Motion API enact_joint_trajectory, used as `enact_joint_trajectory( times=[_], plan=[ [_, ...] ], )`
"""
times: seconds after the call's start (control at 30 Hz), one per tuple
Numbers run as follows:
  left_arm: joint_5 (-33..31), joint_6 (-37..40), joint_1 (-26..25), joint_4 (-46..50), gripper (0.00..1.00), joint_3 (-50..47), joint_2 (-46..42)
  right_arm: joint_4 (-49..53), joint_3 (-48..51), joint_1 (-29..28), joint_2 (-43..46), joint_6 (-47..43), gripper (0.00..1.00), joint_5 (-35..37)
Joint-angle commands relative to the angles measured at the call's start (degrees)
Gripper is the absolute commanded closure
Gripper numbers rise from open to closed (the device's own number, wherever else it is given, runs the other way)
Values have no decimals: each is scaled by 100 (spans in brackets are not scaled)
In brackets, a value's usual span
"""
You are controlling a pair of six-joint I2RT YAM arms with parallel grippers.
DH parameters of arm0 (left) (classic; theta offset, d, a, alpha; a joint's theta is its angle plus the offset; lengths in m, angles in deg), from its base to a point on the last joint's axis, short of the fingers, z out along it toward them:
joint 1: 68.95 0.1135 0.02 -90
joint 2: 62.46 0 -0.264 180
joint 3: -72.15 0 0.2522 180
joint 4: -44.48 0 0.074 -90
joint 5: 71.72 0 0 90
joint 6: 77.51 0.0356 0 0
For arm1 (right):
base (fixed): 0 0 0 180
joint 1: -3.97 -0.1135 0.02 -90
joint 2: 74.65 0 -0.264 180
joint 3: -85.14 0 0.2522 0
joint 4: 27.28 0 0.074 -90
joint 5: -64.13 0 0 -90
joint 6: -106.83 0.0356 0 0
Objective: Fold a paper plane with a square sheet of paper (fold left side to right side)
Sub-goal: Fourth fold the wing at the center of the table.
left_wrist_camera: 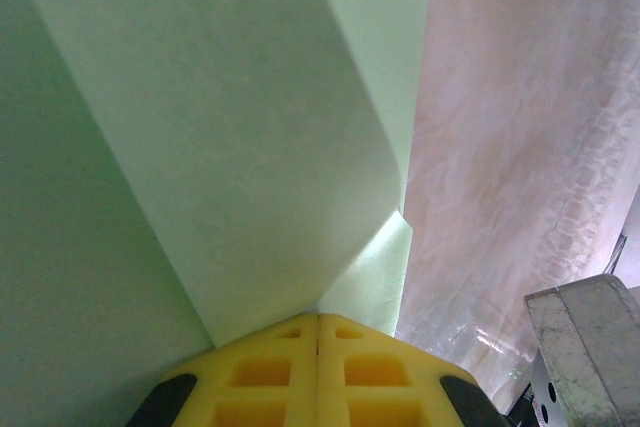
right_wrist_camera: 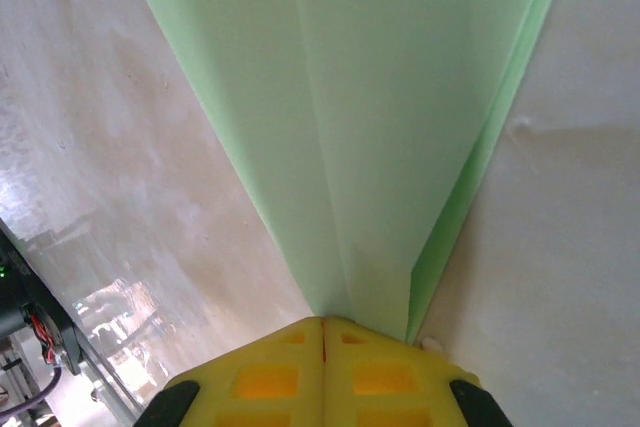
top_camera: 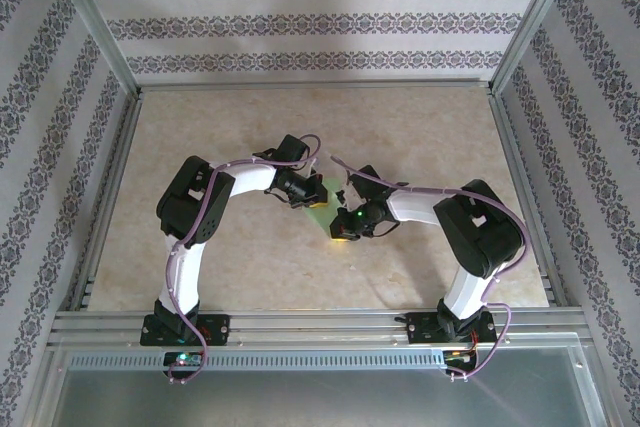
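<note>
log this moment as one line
left gripper: shut, tips at green paper | right gripper: shut, tips at it | paper: folded, creased, on table

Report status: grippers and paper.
Left gripper shut, right gripper shut, tips at the green paper. Paper folded in layers, lying on the table. Nothing blocking.

Paper point(left_wrist_camera: 250, 147) matt & smooth; table point(right_wrist_camera: 120, 197) glossy.

Spreading beige, marbled and glossy as the tabletop point(top_camera: 250, 257). Rising around three sides as walls point(top_camera: 320, 22) papered in floral stripes. Running along the near edge as metal rails point(top_camera: 320, 325), a slotted strip point(top_camera: 320, 359) just below.
</note>
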Motion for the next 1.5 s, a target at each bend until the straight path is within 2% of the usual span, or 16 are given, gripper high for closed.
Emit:
enact_joint_trajectory(
  times=[0.0, 0.3, 0.57, 0.83, 1.07, 1.47],
  plan=[
    [-668, 120, -12, 529, 97, -98, 401, 909, 336, -158, 13, -109, 100, -128],
    [-643, 114, -16, 503, 97, -97, 404, 1048, 289, -58, 378, -131, 100, -362],
    [-625, 113, -27, 497, 97, -89, 371, 666, 137, 447, 1166, 77, 100, -824],
    [-616, 85, -26, 468, 97, -80, 372, -78, -321, 361, 535, 378, 100, -205],
    [-590, 93, -25, 485, 97, -54, 366, -103, -671, 237, -142, 356, 100, 229],
    [-588, 85, -20, 487, 96, 9, 328, 292, -637, 174, -567, 155, 100, 613]
  ],
)
